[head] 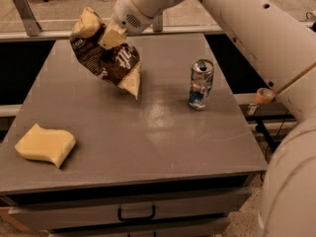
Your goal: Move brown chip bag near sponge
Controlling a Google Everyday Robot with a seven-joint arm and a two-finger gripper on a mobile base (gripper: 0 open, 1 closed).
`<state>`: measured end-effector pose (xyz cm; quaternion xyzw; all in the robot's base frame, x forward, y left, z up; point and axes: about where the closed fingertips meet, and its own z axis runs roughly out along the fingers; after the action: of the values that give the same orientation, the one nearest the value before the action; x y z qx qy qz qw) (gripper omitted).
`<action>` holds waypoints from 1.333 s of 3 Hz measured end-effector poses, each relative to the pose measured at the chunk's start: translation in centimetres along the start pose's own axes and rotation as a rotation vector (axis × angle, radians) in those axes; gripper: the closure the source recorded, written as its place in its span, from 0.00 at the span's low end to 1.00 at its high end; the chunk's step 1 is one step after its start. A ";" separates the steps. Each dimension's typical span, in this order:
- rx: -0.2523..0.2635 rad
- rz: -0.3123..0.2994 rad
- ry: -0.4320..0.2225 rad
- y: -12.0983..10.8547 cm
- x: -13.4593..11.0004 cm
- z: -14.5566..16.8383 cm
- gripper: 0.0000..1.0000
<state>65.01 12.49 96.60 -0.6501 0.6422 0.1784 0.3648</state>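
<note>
My gripper (109, 36) is shut on the brown chip bag (104, 58) and holds it in the air above the far left part of the grey table (148, 127). The bag is crumpled dark brown foil with white lettering and pale tan ends; its lower end hangs down to the right. The sponge (45, 144), a thick pale yellow wavy block, lies flat near the table's front left corner, well below and to the left of the bag.
A silver-blue drink can (200, 84) stands upright on the right side of the table. My white arm (237, 23) spans the upper right. A drawer handle (136, 214) shows under the front edge. An orange tape roll (265, 95) lies off the table at right.
</note>
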 end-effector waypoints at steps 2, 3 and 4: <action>-0.082 0.009 0.008 2.1 0.1 0.2 1.00; -0.075 0.011 -0.001 4.0 -0.5 0.5 1.00; -0.037 0.033 -0.019 8.1 -2.1 1.5 1.00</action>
<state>57.31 15.75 95.07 -0.6443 0.6461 0.2024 0.3556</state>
